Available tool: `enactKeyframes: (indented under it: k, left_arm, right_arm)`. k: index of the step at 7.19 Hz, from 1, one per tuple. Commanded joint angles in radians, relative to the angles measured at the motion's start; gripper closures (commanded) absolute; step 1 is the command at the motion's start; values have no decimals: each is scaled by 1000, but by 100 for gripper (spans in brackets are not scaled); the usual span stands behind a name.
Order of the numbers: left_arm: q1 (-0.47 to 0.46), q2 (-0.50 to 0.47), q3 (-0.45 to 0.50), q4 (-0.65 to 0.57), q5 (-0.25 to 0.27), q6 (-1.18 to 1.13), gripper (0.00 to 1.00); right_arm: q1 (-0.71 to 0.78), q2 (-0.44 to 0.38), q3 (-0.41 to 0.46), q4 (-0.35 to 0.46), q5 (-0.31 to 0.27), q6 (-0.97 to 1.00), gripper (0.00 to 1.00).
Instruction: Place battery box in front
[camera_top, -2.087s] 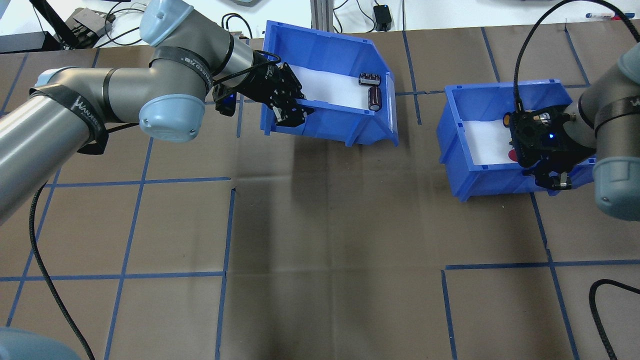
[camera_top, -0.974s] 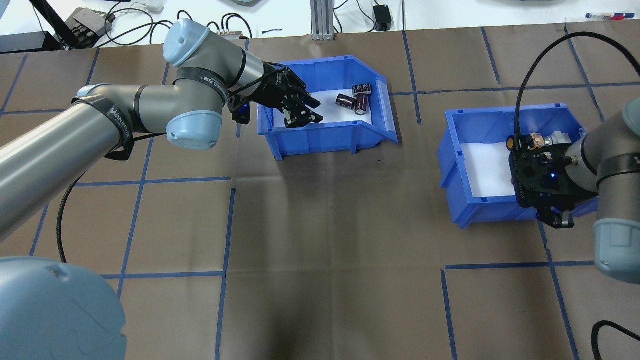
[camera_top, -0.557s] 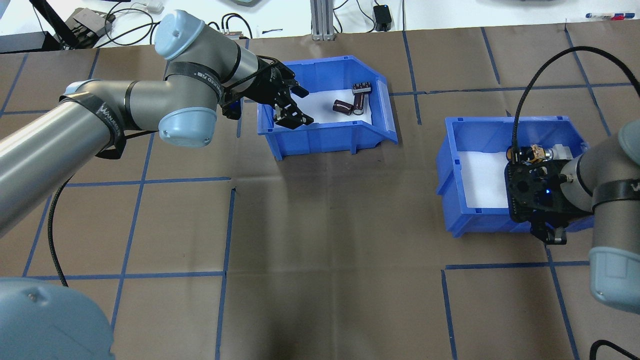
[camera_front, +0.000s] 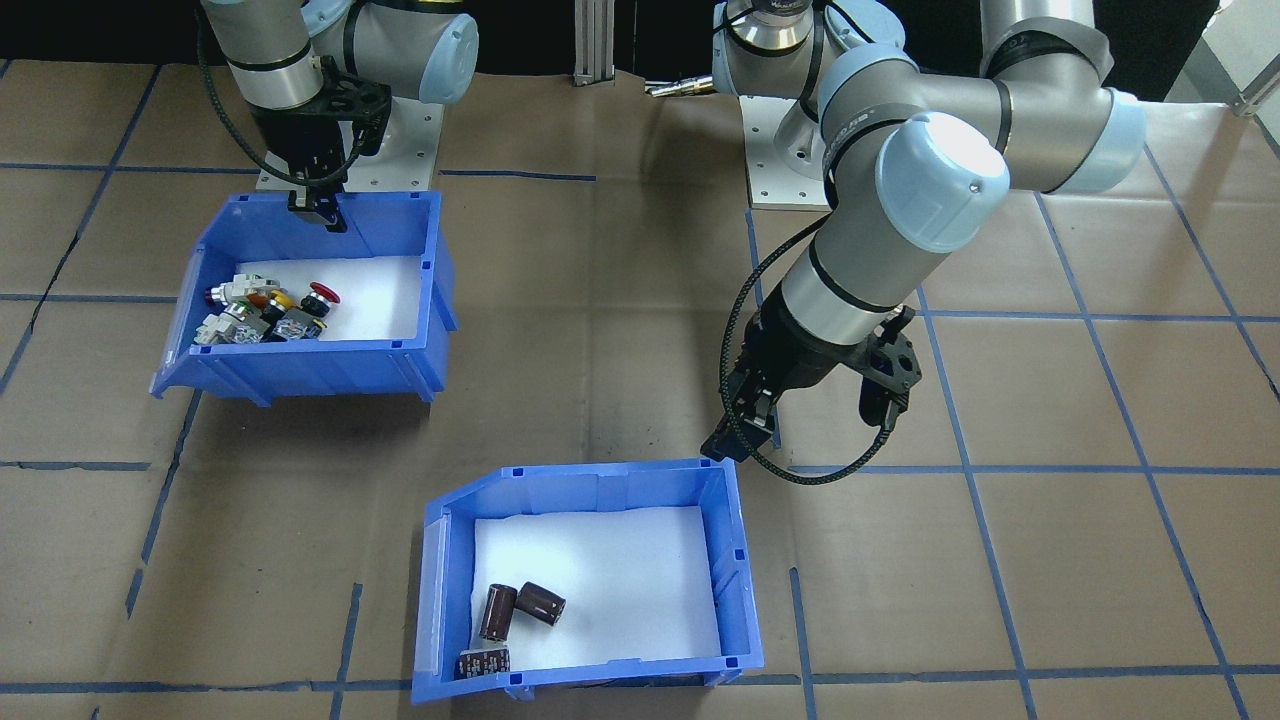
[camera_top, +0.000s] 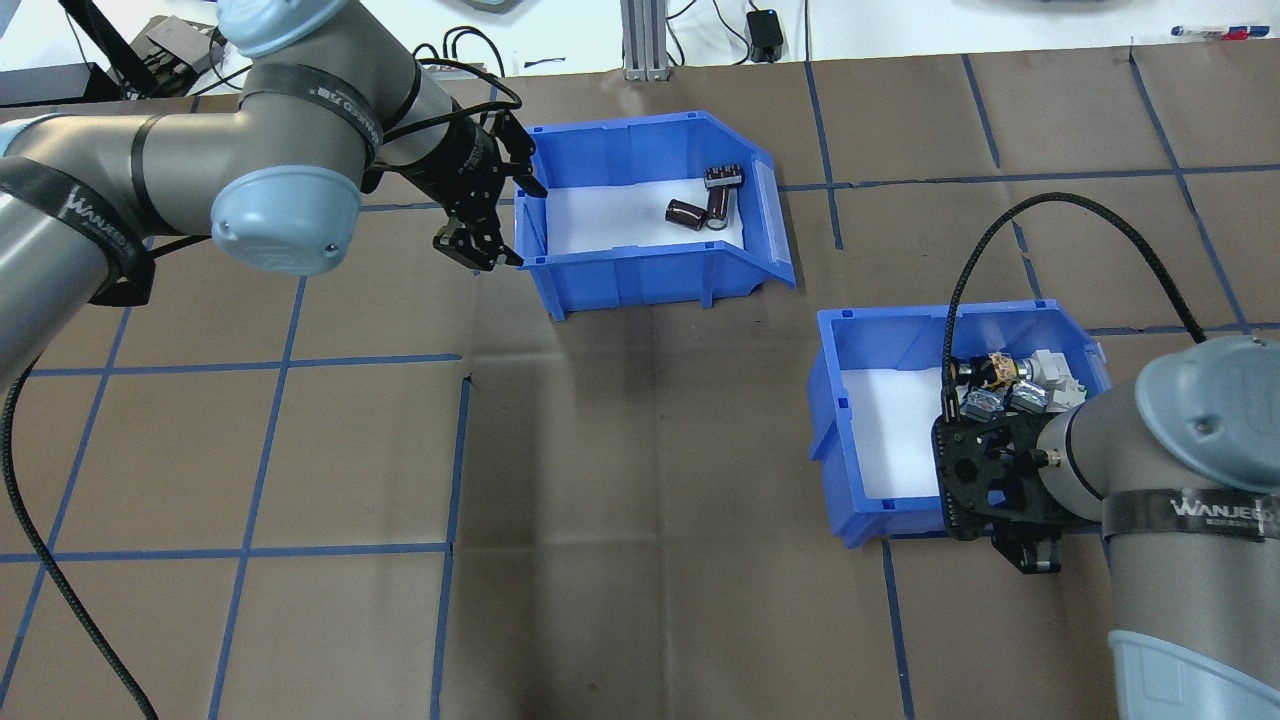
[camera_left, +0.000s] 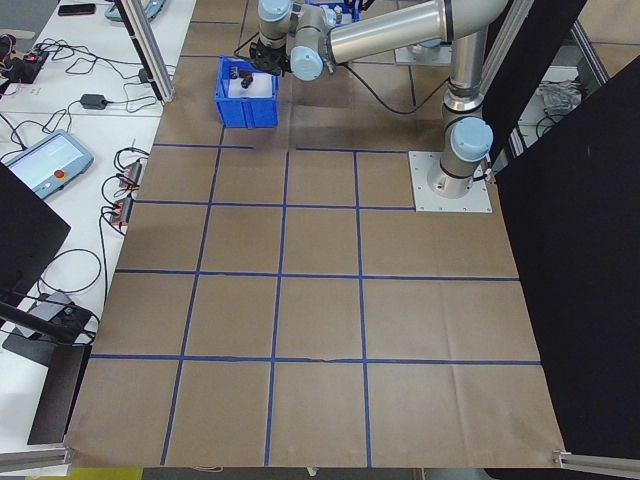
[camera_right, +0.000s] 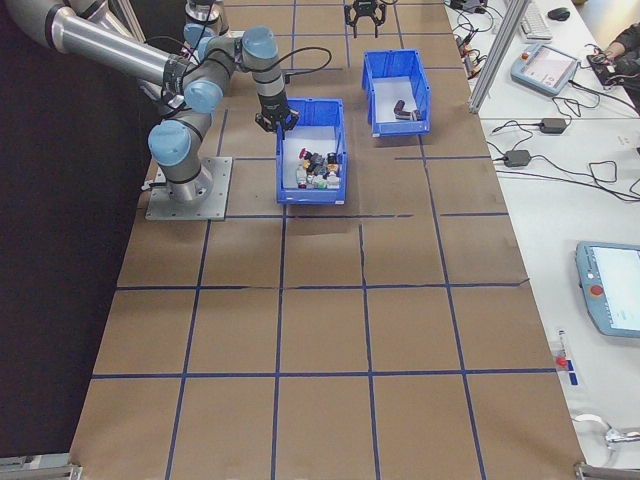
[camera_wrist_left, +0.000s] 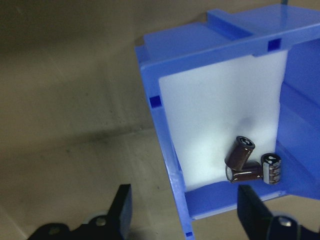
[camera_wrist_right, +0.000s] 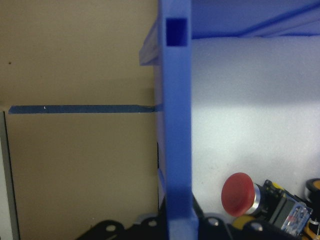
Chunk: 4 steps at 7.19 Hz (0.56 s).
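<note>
The battery box (camera_top: 640, 272), a blue bin with a white liner, rests flat on the far side of the table, with three dark cells (camera_top: 702, 203) at its sloped end. My left gripper (camera_top: 515, 222) hovers open at its rear end wall. In the left wrist view a long side wall (camera_wrist_left: 167, 135) runs between the spread fingers (camera_wrist_left: 122, 202) without touching them, and the cells (camera_wrist_left: 250, 160) lie beyond. My right gripper (camera_top: 1028, 556) is shut on the near long side wall of the other blue bin (camera_top: 850, 335). The battery box (camera_front: 600, 480) and left gripper (camera_front: 738, 432) also show from the front.
The other bin (camera_front: 310, 365) holds colourful push-button switches (camera_front: 262, 308) and sits nearer my base, right of centre. Brown paper with blue tape lines covers the table. Cables and devices lie beyond the far edge (camera_top: 760, 30).
The battery box went from tilted in my left gripper to flat on the table; that gripper let go and drew back off its end. My right arm pulled the switch bin toward my base.
</note>
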Motion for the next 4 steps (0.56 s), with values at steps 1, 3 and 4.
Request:
enactKeyframes:
  k: [1, 3, 4]
  left_arm:
    - [90, 86, 2, -186, 85, 442, 14]
    - [104, 111, 3, -250, 171, 687, 1]
    - [104, 108, 31, -270, 183, 816, 1]
  right_arm:
    - [84, 52, -44, 0, 11, 78, 100]
    - [258, 121, -66, -28, -1, 262, 100]
    - [328, 132, -66, -48, -4, 334, 100]
